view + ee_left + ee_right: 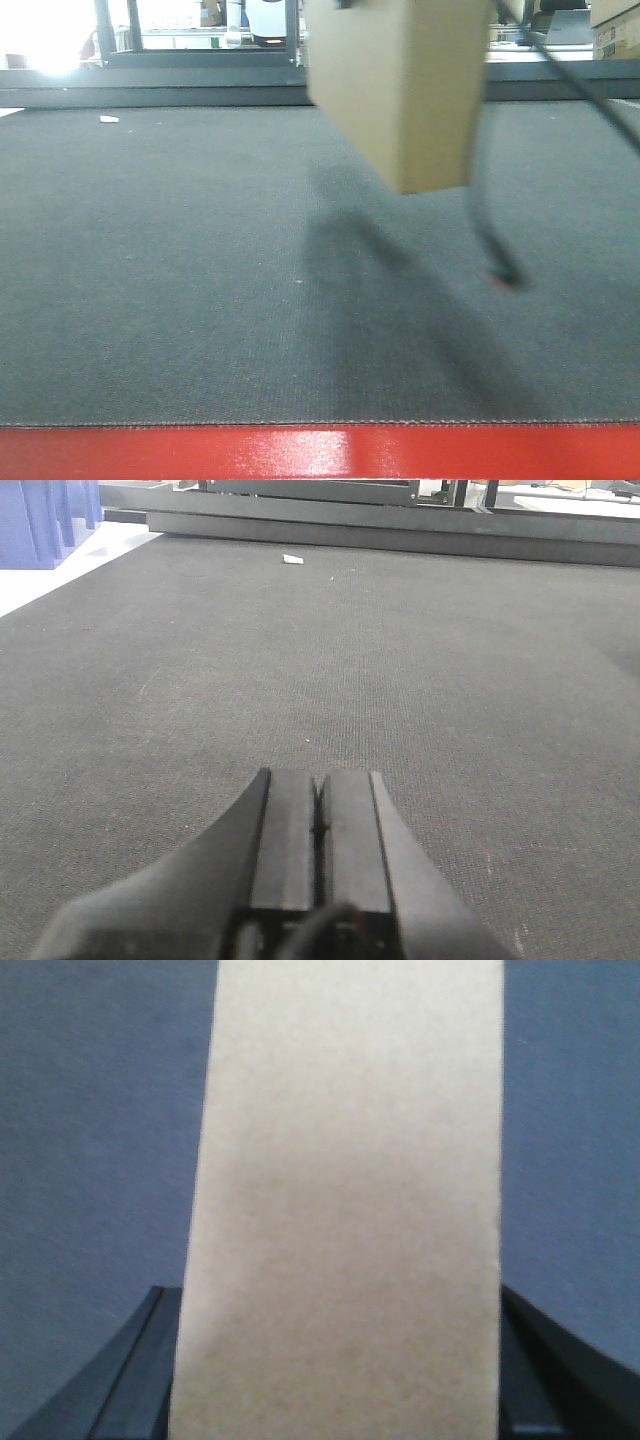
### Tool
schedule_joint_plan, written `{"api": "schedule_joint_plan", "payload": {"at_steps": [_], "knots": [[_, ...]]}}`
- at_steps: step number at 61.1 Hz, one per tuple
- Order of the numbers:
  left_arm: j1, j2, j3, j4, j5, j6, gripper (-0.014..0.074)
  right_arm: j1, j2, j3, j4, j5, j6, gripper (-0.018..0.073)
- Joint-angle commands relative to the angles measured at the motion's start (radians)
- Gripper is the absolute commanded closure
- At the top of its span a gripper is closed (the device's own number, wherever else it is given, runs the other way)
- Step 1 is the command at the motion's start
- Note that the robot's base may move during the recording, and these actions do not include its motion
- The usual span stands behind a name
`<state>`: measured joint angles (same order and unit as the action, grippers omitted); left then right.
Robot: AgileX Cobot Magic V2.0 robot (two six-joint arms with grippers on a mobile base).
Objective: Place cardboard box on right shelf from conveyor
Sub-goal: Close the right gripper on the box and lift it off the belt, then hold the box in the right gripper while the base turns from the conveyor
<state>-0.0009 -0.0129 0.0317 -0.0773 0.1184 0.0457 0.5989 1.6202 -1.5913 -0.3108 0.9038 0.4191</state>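
Observation:
The tan cardboard box (400, 90) hangs in the air above the dark conveyor (160, 270), casting a shadow on the belt. Its top runs out of the front view, so no gripper shows there. In the right wrist view the cardboard box (350, 1210) fills the middle. My right gripper (335, 1295) is shut on it, with a dark finger (140, 1360) on each side. My left gripper (318, 785) is shut and holds nothing, low over the belt (400, 660). The right shelf is out of view.
The belt's red front edge (320, 455) runs along the bottom. A dark cable (495, 250) with a reddish tip dangles right of the box. A white scrap (108, 119) lies far left. Blue bins (50, 520) stand beyond the left edge, a black frame (200, 40) behind.

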Motion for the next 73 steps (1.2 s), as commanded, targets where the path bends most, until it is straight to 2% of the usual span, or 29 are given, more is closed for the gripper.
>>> {"api": "schedule_joint_plan", "payload": {"at_steps": [1, 19, 35, 55, 73], "knots": [[-0.006, -0.014, 0.006, -0.006, -0.088, 0.000, 0.0713, -0.031, -0.154, 0.112, -0.034, -0.156, -0.016, 0.0312], [-0.006, -0.014, 0.006, -0.006, -0.088, 0.000, 0.0712, -0.064, -0.539, 0.560, -0.032, -0.417, -0.057, 0.0312], [-0.006, -0.014, 0.006, -0.006, -0.088, 0.000, 0.0713, -0.064, -0.902, 0.831, -0.032, -0.446, -0.057, 0.0314], [-0.006, -0.014, 0.006, -0.006, -0.088, 0.000, 0.0713, -0.064, -1.288, 0.901, -0.036, -0.431, -0.057, 0.0314], [-0.006, -0.014, 0.006, -0.006, -0.088, 0.000, 0.0713, -0.064, -1.360, 0.901, -0.037, -0.431, -0.057, 0.0314]]}}
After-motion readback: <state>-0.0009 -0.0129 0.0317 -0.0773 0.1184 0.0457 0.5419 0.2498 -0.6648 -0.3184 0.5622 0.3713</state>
